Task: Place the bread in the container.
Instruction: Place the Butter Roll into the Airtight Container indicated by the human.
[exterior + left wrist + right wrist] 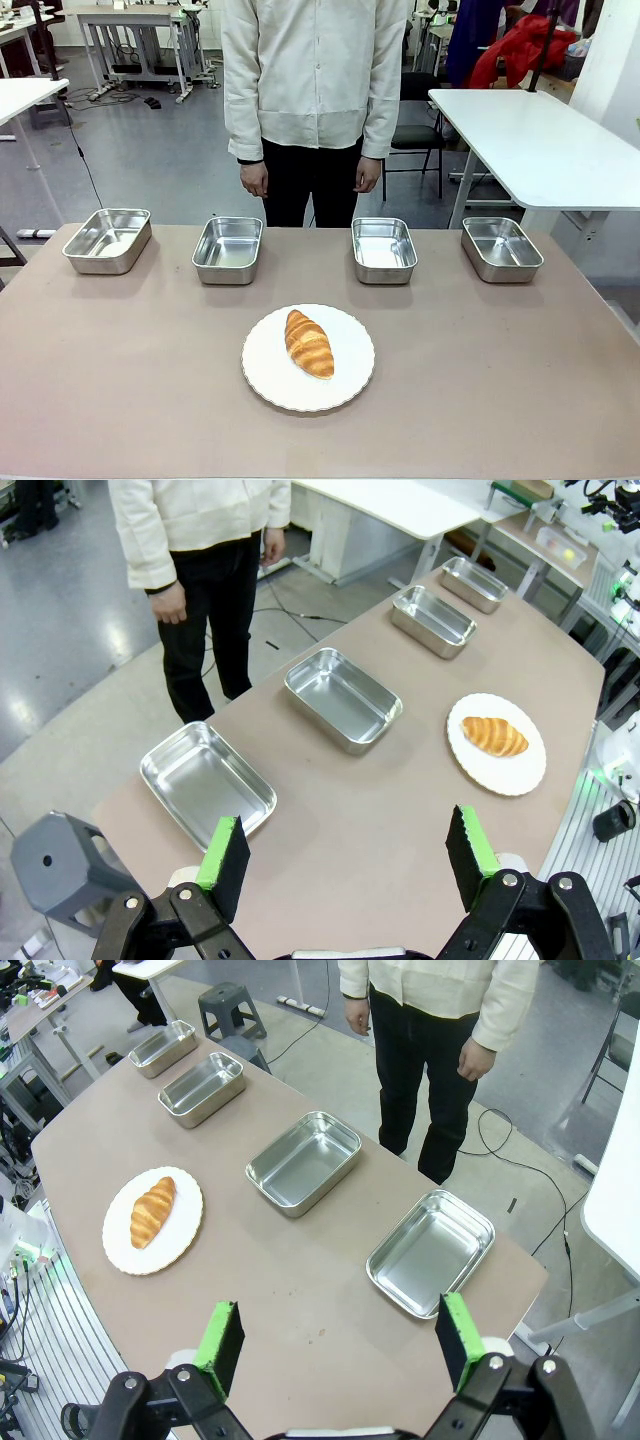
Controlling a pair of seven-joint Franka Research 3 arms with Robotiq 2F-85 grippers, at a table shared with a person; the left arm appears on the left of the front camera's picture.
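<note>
- The table [120,420] is wide. The plate sits near my edge and everything else lies beyond it, so any carry goes outward from the plate with a long reach. A low carry could scrape the bread along the top.
- The person [310,80] stands beyond the plate, past the far edge, with hands hanging down. If a hand comes in while I swing toward a tray, I risk contact.
- Four look-alike trays [226,274] stand in a row beyond the plate, two nearly straight out and two well off to either side. I can't tell which one is meant, so dropping into the wrong one is my main worry. A low approach could also clip a rolled rim and shove the tray.
- The plate [262,385] is light-looking. A push down or sideways could slide or tip it.
- The bread [308,343] lies on the plate, slanted, near the centre. Its crust is glossy and tapered, so a grip near an end may slip and too hard a squeeze may crush it.
- The left gripper [345,820] and the right gripper [337,1305] both hang high on my side of the plate, jaws spread wide, with nothing held.
</note>
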